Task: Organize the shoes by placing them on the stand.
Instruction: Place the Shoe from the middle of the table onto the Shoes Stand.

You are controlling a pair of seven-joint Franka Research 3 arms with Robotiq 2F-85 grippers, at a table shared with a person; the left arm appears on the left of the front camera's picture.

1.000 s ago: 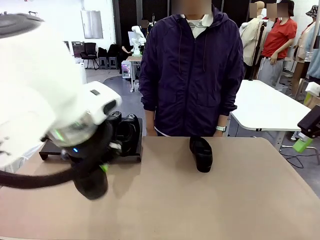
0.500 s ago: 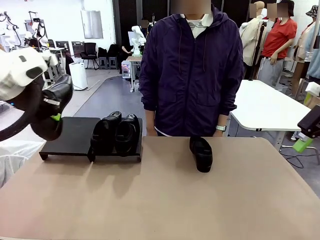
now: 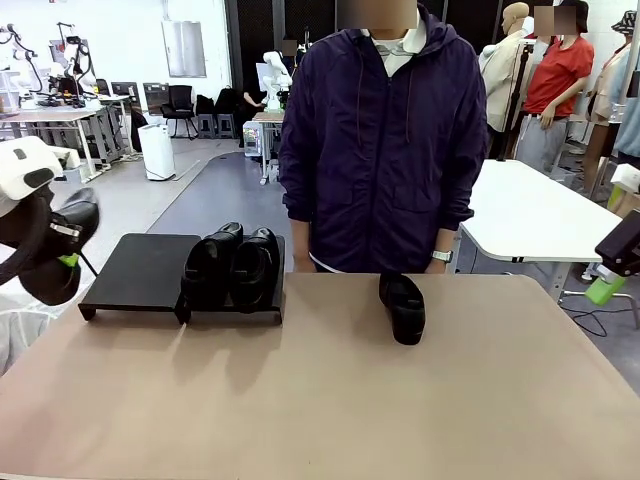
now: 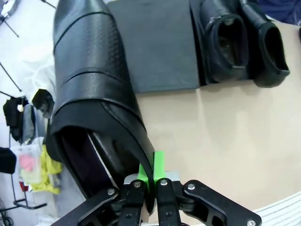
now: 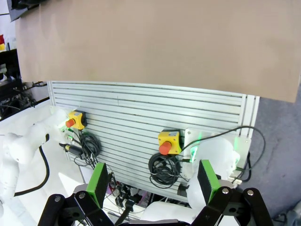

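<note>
My left gripper hangs off the table's left edge, shut on the collar of a glossy black shoe. The left wrist view has that shoe stretching away from the closed gripper. The low black stand sits at the table's back left, with two shoes side by side on its right half. A further shoe lies on the table in front of the person. My right gripper waits at the far right edge, and in its wrist view it is open and holds nothing.
A person in a dark purple jacket stands at the far edge, hands behind the table line. The stand's left half is bare. The tan tabletop is open across the front. Below the table edge, the right wrist view has a slatted panel with cables.
My left arm has swung away from in front of the camera to the table's left side, carrying the shoe. The right arm and the other shoes have not moved.
</note>
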